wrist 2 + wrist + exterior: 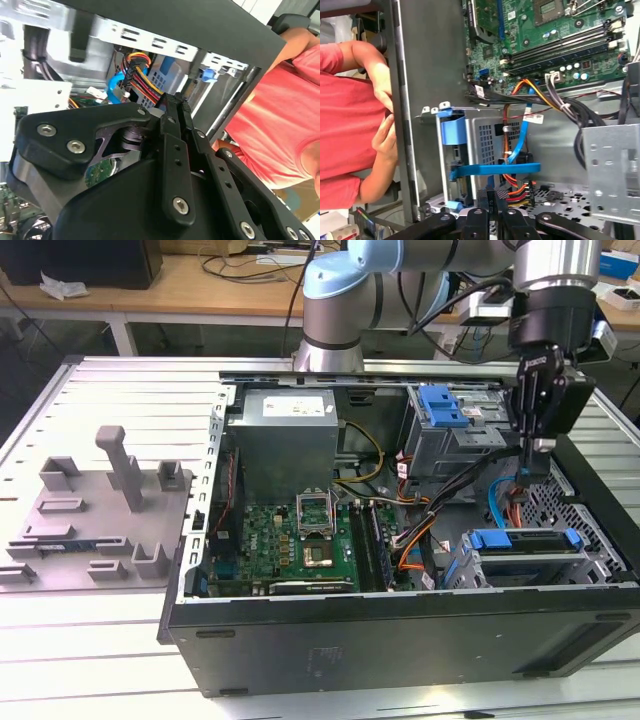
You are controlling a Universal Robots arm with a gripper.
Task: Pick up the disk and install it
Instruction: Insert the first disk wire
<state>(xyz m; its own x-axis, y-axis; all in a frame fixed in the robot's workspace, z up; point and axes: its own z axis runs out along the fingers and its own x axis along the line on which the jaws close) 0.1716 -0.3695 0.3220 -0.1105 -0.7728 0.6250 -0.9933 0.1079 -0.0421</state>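
The disk (524,540), its blue rail frame showing, lies in the drive bay at the near corner of the open computer case (400,640), on the exterior view's right. My gripper (541,462) hangs a little above and behind it, fingers pointing down, shut on something thin. In the first wrist view a blue cable crosses the grey perforated bay, just beyond my closed gripper (493,194). In the second wrist view, the gripper (175,101) points at a bundle of red, yellow and black cables (137,75).
A grey plastic holder (100,510) with upright posts sits on the table at the exterior view's left. The case holds a motherboard (290,540), a power supply (285,435) and an upper bay with blue latches (443,405). A person in a red shirt (345,115) stands beside the case.
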